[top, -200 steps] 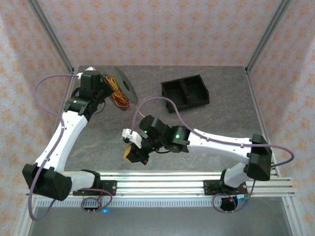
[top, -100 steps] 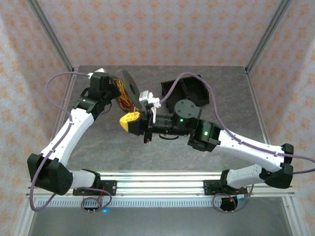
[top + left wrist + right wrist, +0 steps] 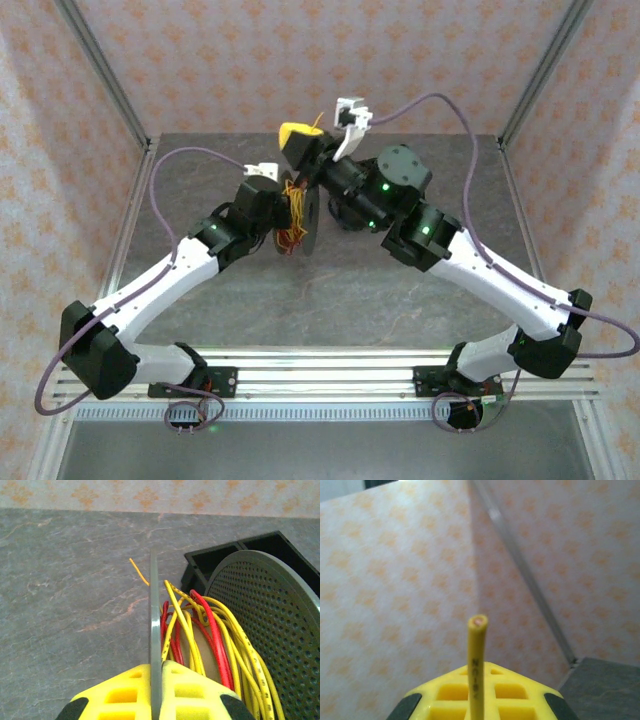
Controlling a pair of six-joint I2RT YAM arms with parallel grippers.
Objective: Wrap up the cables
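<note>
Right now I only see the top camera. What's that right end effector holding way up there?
Observer: In the right wrist view, the right end effector is shut on one yellow cable, its cut tip poking straight up.
Operator: What about the left one?
Observer: The left end effector pinches a thin grey flange edge-on.
Operator: Are any cables wound on?
Observer: Yes, yellow and red cables lie looped between that flange and a perforated flange.
</note>
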